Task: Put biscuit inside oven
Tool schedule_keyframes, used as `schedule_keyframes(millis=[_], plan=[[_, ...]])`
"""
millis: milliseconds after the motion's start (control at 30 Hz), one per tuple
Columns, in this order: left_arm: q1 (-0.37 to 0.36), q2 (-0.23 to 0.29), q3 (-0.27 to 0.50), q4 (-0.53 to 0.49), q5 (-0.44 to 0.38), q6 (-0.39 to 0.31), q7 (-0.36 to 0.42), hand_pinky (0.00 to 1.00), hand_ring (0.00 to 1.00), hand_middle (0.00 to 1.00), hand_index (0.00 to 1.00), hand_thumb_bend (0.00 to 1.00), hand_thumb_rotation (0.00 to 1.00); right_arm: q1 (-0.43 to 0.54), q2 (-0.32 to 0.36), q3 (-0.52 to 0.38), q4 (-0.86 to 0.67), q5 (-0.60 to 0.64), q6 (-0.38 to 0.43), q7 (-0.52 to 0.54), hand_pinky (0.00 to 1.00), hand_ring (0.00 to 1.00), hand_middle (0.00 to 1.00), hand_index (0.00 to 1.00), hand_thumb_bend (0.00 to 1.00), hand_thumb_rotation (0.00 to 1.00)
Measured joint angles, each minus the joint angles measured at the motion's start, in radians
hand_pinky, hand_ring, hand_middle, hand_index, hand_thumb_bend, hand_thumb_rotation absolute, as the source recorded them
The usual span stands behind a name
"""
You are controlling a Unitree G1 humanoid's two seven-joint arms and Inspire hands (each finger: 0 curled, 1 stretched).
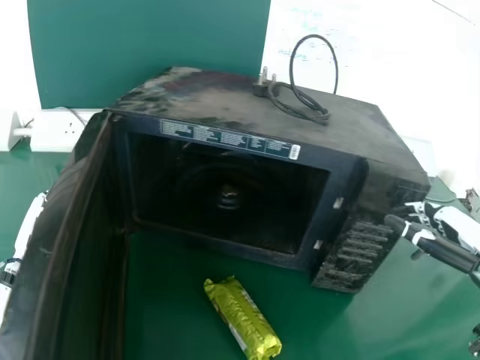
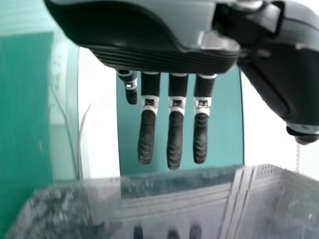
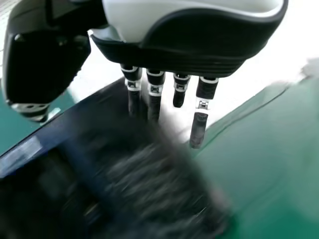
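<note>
Close by on the left, the open door (image 1: 71,217) stands tall. Next comes the biscuit (image 1: 241,319), flat on the table (image 1: 169,300). It lies on a slant, far end left, near end right. Past the door is the left hand (image 2: 159,57), wide, but the door is in its way. By the right side of the oven (image 1: 217,97), the right hand (image 3: 189,47) is wide too and looks nearer: the biscuit is to its left and closer to the robot. Farther back is the dark mouth (image 1: 255,202) it must go in.
</note>
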Motion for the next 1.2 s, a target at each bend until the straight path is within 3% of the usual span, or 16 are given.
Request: schedule_keyframes(millis=[100,233,400,467,533,633,667,800,867,933,1067,1133,1200], plan=[[0.000,0.000,0.000,0.001,0.000,-0.003,0.003,0.32,0.39,0.44,0.48,0.52,0.08,0.006,0.023,-0.018,0.002,0.010,-0.095,0.007,0.52,0.77,0.86,0.89,0.87,0.49],[0.000,0.000,0.000,-0.003,0.000,-0.003,0.007,0.32,0.38,0.44,0.48,0.52,0.08,0.014,0.037,-0.041,-0.017,0.029,-0.118,0.010,0.50,0.75,0.83,0.89,0.93,0.52],[0.001,0.000,-0.002,-0.014,0.010,0.001,0.019,0.32,0.38,0.44,0.48,0.52,0.07,0.017,0.104,-0.063,-0.029,0.085,-0.197,0.008,0.44,0.68,0.78,0.88,0.89,0.53],[0.001,0.000,-0.003,-0.014,0.013,0.001,0.018,0.32,0.38,0.44,0.48,0.52,0.07,0.022,0.106,-0.075,-0.031,0.093,-0.219,0.008,0.44,0.67,0.76,0.88,0.90,0.52],[0.001,0.000,-0.003,-0.014,0.018,0.001,0.018,0.32,0.38,0.44,0.48,0.52,0.08,0.033,0.098,-0.082,-0.039,0.087,-0.221,0.008,0.46,0.66,0.76,0.86,0.99,0.58],[0.000,0.000,-0.003,-0.013,0.018,0.001,0.018,0.32,0.38,0.44,0.48,0.52,0.08,0.035,0.078,-0.082,-0.046,0.110,-0.213,0.013,0.48,0.68,0.77,0.85,1.00,0.50],[0.000,0.000,-0.003,-0.013,0.018,0.002,0.018,0.31,0.38,0.44,0.48,0.52,0.08,0.029,0.081,-0.079,-0.045,0.130,-0.226,0.012,0.47,0.67,0.75,0.84,1.00,0.54],[0.000,0.000,-0.003,-0.014,0.019,0.004,0.021,0.32,0.37,0.44,0.48,0.52,0.08,0.020,0.138,-0.033,-0.045,0.161,-0.329,-0.024,0.47,0.65,0.73,0.82,1.00,0.63],[0.000,0.000,-0.003,-0.015,0.019,0.005,0.024,0.32,0.38,0.44,0.48,0.52,0.07,0.020,0.141,-0.005,-0.046,0.166,-0.342,-0.039,0.47,0.66,0.73,0.82,1.00,0.67],[0.001,0.000,-0.003,-0.016,0.020,0.006,0.025,0.32,0.39,0.44,0.48,0.52,0.07,0.020,0.107,0.031,-0.054,0.167,-0.307,-0.050,0.28,0.45,0.55,0.82,1.00,0.72],[0.001,0.000,-0.003,-0.021,0.019,0.016,0.026,0.32,0.39,0.44,0.48,0.52,0.07,0.012,0.074,0.106,-0.074,0.151,-0.322,-0.089,0.22,0.36,0.47,0.77,1.00,0.65],[0.001,0.000,-0.003,-0.023,0.019,0.017,0.026,0.32,0.38,0.44,0.48,0.52,0.08,0.013,0.074,0.136,-0.082,0.117,-0.367,-0.110,0.23,0.37,0.46,0.76,1.00,0.66],[0.001,0.000,-0.004,-0.024,0.019,0.018,0.026,0.32,0.38,0.44,0.48,0.52,0.07,0.020,0.075,0.166,-0.087,0.076,-0.423,-0.121,0.31,0.46,0.54,0.74,1.00,0.67]])
